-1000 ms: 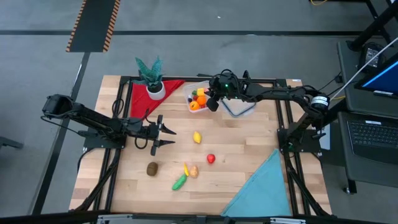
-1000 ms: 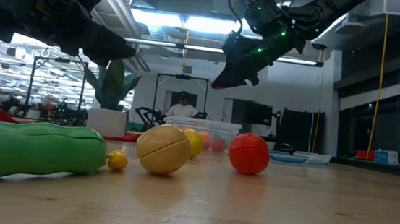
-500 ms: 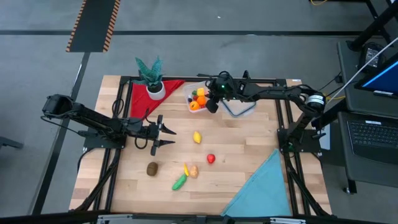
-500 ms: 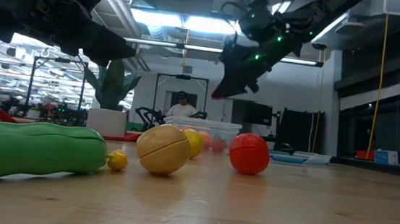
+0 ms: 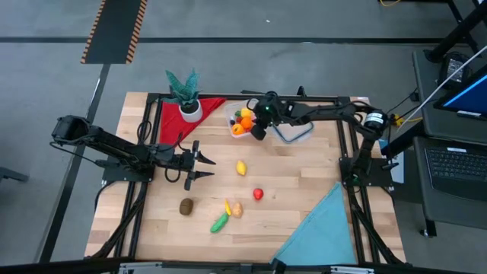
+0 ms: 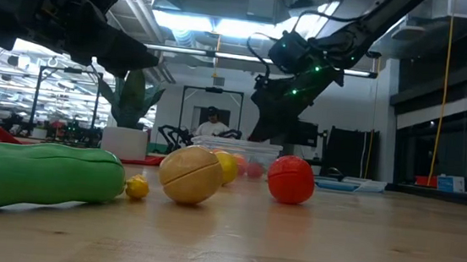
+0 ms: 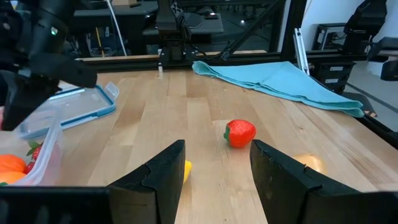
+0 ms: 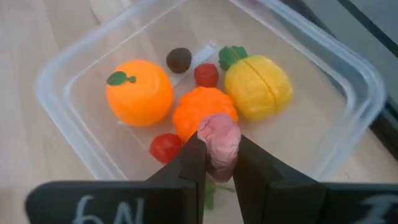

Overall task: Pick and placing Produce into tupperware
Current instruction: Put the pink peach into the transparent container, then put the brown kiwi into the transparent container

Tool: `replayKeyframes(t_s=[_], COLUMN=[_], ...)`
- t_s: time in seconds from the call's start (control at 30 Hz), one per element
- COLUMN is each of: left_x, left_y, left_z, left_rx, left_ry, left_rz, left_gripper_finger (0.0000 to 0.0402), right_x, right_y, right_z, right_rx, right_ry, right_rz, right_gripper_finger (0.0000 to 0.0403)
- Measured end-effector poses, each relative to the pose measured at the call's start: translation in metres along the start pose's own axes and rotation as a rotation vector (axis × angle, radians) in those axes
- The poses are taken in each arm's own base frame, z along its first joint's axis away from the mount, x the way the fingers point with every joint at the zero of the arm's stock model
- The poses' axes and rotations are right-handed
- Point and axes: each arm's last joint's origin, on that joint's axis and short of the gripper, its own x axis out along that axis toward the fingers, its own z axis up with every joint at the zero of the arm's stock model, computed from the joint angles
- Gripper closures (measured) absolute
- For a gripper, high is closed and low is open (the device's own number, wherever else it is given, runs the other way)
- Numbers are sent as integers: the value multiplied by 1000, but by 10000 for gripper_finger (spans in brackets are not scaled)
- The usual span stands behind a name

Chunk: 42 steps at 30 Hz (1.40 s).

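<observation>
A: From above we see the right claw [image 5: 256, 129] over the tupperware [image 5: 241, 120] at the bench's [image 5: 297, 175] twelve o'clock edge, but the high view hides what it carries.

B: The right wrist view settles that for us: the claw [image 8: 216, 163] is clamped on a small pink piece [image 8: 218, 138] and hangs above the tupperware [image 8: 68, 68]. Inside it we count an orange [image 8: 138, 92], a pumpkin-like orange piece [image 8: 202, 112], a yellow piece [image 8: 258, 86], two small red ones and a dark brown one.

A: The left claw [image 5: 204, 168] waits near nine o'clock, fingers apart on nothing. Its own view shows the gap between the fingers [image 7: 163, 171], with a red strawberry [image 7: 239, 133] beyond and a yellow piece [image 7: 186, 170] peeking past one finger.

B: On the open bench we find from above the lemon [image 5: 241, 168], the strawberry [image 5: 258, 194], a brown piece [image 5: 186, 205], a tan one [image 5: 237, 208], a thin yellow piece [image 5: 227, 207] and a green one [image 5: 219, 223], all toward six o'clock of the tupperware.

A: Only the low view gives us the room: a person [image 6: 212, 122] stands far behind the bench. It also shows the green piece [image 6: 39, 176] large in front.

B: The blue-rimmed lid [image 5: 293, 132] lies at three o'clock of the tupperware.
</observation>
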Motion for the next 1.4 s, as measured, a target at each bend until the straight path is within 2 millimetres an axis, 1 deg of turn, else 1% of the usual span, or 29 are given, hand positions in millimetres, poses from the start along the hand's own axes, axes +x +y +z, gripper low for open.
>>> replayKeyframes(t_s=[0.13,0.33,0.47,0.7,0.83,1.0,1.17,1.27,1.4], left_x=[0,0,0,0,0,0,0,0,0], left_y=[0,0,0,0,0,0,0,0,0], left_z=[0,0,0,0,0,0,0,0,0], left_rx=[0,0,0,0,0,0,0,0,1], left_ry=[0,0,0,0,0,0,0,0,0], left_rz=[0,0,0,0,0,0,0,0,0], left_gripper_finger=[227,227,227,227,227,227,227,227,227], right_x=[5,6,6,6,6,6,6,2,-11], right_y=[0,0,0,-2,-6,-9,-10,-9,-9], right_z=[-3,-4,-3,0,0,1,4,10,18], right_rx=[-4,-13,-45,-24,-17,-12,-12,-9,-6], right_ry=[9,12,3,-20,-22,-34,-63,-113,-150], right_rz=[-1,-3,-3,-24,-39,-77,-78,-78,-75], right_gripper_finger=[341,338,319,275,256,240,235,235,234])
